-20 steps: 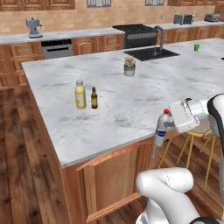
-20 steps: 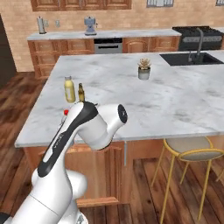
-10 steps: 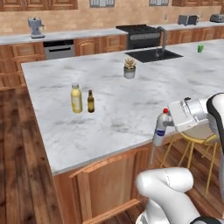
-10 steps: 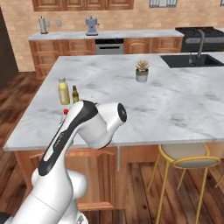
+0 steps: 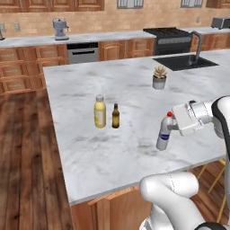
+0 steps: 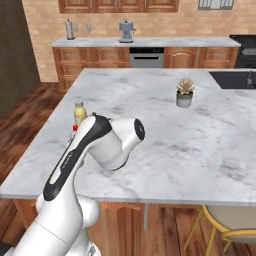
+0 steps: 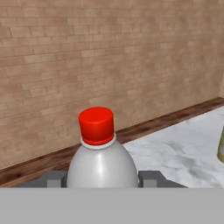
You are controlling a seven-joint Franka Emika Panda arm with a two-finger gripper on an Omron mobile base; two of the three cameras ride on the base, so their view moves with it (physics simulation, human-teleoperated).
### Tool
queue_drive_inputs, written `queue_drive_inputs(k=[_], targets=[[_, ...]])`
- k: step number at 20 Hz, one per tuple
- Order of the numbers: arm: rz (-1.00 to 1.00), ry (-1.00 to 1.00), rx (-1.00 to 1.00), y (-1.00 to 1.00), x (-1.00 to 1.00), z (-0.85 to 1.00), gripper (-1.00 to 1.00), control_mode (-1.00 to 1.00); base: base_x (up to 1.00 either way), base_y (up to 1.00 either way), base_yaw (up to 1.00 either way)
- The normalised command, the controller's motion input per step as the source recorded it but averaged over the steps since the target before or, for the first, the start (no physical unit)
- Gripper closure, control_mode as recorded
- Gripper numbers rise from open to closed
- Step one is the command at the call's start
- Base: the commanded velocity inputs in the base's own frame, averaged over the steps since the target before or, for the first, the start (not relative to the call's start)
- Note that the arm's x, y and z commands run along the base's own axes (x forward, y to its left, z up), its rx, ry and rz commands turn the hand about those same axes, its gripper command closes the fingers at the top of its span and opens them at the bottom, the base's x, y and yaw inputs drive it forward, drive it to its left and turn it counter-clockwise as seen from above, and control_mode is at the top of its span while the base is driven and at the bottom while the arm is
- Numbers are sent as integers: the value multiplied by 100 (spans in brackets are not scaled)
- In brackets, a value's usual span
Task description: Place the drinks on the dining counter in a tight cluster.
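On dining counter (image 5: 81,148), three drinks (image 5: 100,112), one held

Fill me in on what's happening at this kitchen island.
A white robot arm is holding the white bottle with the red cap in its gripper, fingers closed on either side of the bottle's body. The bottle is upright over the marble dining counter; whether it touches the top is unclear. The yellow bottle and the dark brown bottle stand close together farther left on the same counter, so the white one is not yet part of their cluster. A small potted plant sits farther back.
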Motion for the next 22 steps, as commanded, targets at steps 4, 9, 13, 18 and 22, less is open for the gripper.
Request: queue_drive_inputs(k=[4, 9, 13, 18, 22], targets=[[0, 0, 0, 0, 0, 0, 100, 100, 16, -1, 8], [0, 0, 0, 0, 0, 0, 100, 100, 0, 0, 0], [0, 0, 0, 0, 0, 0, 100, 100, 0, 0, 0], [0, 2, 0, 0, 14, 0, 100, -100, 7, 0, 0], [7, 14, 0, 7, 98, 0, 100, -100, 0, 0, 0]])
